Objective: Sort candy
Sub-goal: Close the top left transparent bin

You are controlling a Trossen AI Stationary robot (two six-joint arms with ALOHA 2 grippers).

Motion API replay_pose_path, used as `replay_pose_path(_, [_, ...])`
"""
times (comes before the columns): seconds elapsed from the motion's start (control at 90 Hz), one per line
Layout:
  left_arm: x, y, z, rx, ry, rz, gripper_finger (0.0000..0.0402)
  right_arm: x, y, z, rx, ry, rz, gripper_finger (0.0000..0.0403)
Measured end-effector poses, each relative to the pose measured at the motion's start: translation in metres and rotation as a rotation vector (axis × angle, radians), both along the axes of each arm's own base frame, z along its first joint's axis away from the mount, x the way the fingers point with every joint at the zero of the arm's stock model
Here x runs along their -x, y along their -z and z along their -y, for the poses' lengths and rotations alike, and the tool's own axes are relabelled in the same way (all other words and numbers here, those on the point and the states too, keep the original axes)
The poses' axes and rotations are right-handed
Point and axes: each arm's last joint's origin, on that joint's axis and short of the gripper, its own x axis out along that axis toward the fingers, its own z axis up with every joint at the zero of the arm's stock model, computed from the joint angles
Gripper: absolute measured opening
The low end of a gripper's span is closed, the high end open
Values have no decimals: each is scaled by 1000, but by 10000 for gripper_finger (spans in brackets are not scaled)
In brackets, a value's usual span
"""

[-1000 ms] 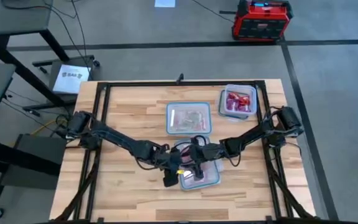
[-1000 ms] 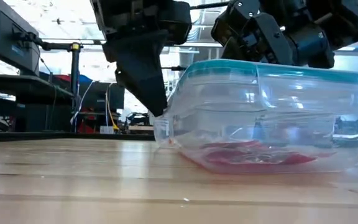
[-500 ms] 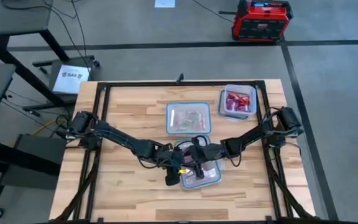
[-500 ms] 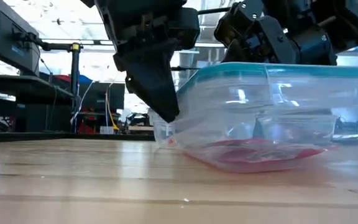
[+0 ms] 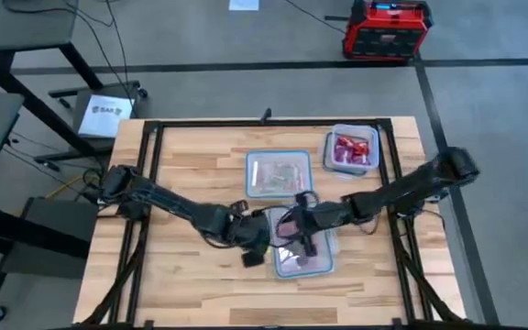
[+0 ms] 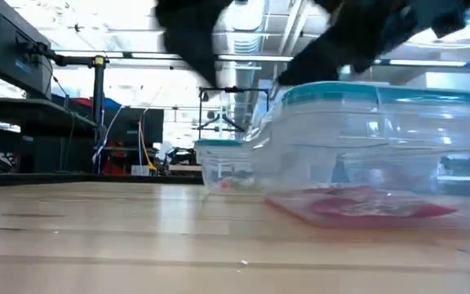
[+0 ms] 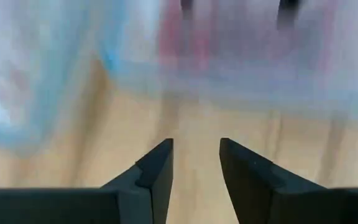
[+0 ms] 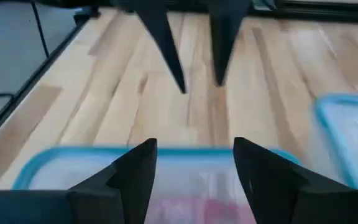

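Grey floor surrounds a pale wooden table (image 5: pixel 191 165) with a black frame, and a red case (image 5: pixel 385 29) stands on the floor beyond its far edge. From the left side, the left arm reaches across to the table's middle; its gripper (image 5: pixel 254 258) hangs just beside the left wall of the near box (image 5: pixel 324 266), not touching it. In its wrist view the two dark fingers (image 7: pixel 157 168) stand slightly parted over bare wood with nothing between them, and the box with its pink candy (image 7: pixel 241 43) lies just ahead. That near box holds a flat layer of red and pink candy (image 6: pixel 357 204), seen through the clear wall in the low view. Right beside it on the far side sits a second box (image 5: pixel 278 174) with a bluish rim; its contents look pale, perhaps with a few small pieces, though they are too faint to name. The right gripper (image 5: pixel 302 225) hovers over the near box, close to its left rim, fingers (image 8: pixel 135 174) spread wide and empty, the candy directly below them. Farther right, near the table's far corner, a third box (image 5: pixel 351 150) holds a heap of red candy (image 5: pixel 348 148).
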Motion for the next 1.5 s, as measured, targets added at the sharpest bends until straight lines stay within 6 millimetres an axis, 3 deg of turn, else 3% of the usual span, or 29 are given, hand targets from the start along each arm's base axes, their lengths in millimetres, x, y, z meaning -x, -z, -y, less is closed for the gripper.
replay_pose_path(0.044, [-8, -4, 1, -33, 22, 92, 118, 12, -5, 4, 0, 15, -62, 202])
replay_pose_path(0.167, [-40, 12, 0, -18, 137, 297, 118, 41, -14, 8, -19, 79, -179, 202])
replay_pose_path(0.256, [-59, 31, -4, 27, 214, 346, 118, 58, -4, 7, -33, 127, -212, 202])
replay_pose_path(0.411, [-65, 75, -11, 116, 229, 177, 118, 74, 11, 4, -60, 187, -231, 202])
replay_pose_path(0.511, [-55, 75, -11, 166, 213, 64, 118, 79, 17, 2, -69, 191, -250, 202])
replay_pose_path(0.744, [-20, 47, 5, 157, 225, -75, 118, 79, 16, 0, -63, 173, -236, 202])
replay_pose_path(0.922, [-24, 39, 8, 105, 199, 24, 118, 65, 16, -6, -83, 146, -150, 202])
replay_pose_path(1.033, [-25, 50, 8, 55, 163, 79, 118, 54, 24, -12, -62, 111, -118, 202])
replay_pose_path(1.267, [-17, 80, 15, 137, 118, 253, 118, 29, 52, -22, -49, 88, -86, 202])
replay_pose_path(1.5, [-6, 103, 11, 168, 105, 324, 118, 18, 68, -26, -54, 53, -126, 202])
